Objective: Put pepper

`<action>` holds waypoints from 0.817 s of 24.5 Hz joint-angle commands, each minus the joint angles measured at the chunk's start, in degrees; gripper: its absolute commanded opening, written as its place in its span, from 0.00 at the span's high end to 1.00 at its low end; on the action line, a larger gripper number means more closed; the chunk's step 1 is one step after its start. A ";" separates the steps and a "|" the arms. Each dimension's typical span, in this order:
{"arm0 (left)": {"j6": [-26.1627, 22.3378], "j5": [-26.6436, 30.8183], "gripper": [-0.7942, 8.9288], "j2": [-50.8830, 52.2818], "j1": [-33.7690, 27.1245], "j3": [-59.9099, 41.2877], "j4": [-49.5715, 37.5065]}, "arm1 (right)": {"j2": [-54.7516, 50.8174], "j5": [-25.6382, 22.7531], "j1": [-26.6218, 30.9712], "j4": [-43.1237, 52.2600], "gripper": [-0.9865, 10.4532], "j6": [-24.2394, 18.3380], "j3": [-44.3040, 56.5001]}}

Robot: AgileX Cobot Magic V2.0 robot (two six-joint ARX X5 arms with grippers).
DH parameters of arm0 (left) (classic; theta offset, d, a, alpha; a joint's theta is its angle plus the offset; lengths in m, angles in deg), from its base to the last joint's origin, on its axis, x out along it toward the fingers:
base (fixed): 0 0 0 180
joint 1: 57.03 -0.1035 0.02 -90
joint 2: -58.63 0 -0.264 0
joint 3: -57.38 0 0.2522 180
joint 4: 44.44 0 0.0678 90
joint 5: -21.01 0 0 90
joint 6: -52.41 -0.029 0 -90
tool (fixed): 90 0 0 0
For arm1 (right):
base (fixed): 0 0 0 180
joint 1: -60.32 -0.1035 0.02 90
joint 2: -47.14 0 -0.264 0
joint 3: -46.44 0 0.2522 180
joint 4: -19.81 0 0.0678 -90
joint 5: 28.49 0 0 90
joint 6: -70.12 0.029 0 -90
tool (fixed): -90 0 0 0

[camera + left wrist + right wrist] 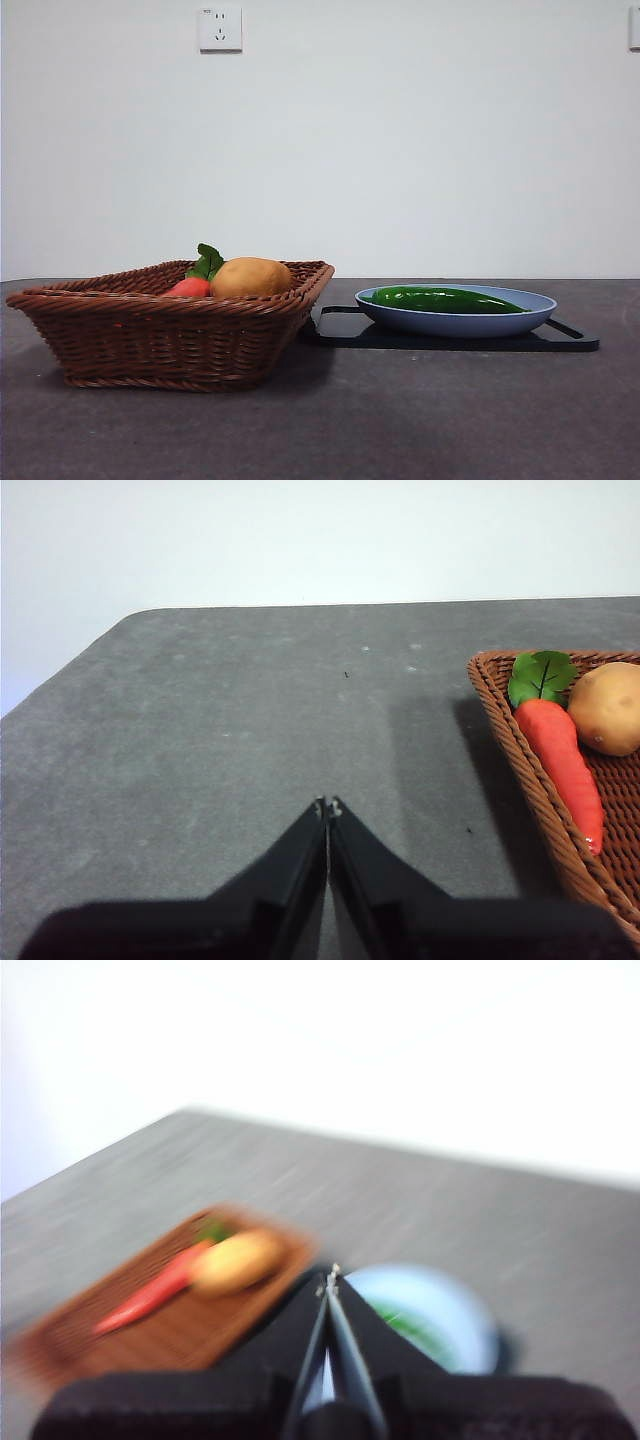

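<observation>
Wicker basket (170, 330) nearest with potato (250, 277) and carrot (190, 288), pepper (445, 299) lying in blue plate (460, 322) on black tray (450, 340), left gripper (328, 806) and right gripper (331, 1282) both closed, empty.

The pepper (445, 299) has a glossy, smooth dark green skin that catches the light. It lies in a plate (470, 322) of smooth, faintly shiny blue plastic or ceramic, seen just beyond the right gripper (329, 1282), whose black jaws look like matt plastic. The tray (560, 340) below is flat matt black. The basket (150, 340) is rough woven brown wicker; its potato (250, 277) looks dull, its carrot (562, 767) smooth. The table (250, 730) is matt, speckled grey.
</observation>
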 commanded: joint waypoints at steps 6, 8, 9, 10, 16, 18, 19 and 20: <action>0.35 0.07 0.91 0.13 -0.17 -0.46 -0.55 | -16.26 -4.07 0.24 23.82 0.90 1.01 29.24; 0.35 0.07 0.91 0.13 -0.17 -0.46 -0.57 | -19.15 -5.29 0.24 25.70 0.90 1.62 33.66; 0.35 0.07 0.91 0.13 -0.17 -0.46 -0.55 | -20.59 -5.49 0.24 26.23 0.90 2.29 35.76; 0.35 0.07 0.91 0.13 -0.17 -0.46 -0.55 | -21.84 -5.49 0.24 26.56 0.90 2.93 37.59; 0.35 0.07 0.91 0.13 -0.17 -0.46 -0.57 | -26.03 -6.73 0.24 26.62 0.90 5.22 43.91; 0.35 0.02 0.91 0.13 -0.17 -0.46 -0.57 | -26.49 -6.73 0.24 26.32 0.90 5.27 44.59; 0.35 0.04 0.91 0.13 -0.17 -0.46 -0.57 | -26.69 -6.73 0.24 26.16 0.90 5.25 44.92; 0.35 0.04 0.91 0.13 -0.17 -0.46 -0.57 | -26.84 -6.71 0.24 26.16 0.90 5.29 45.20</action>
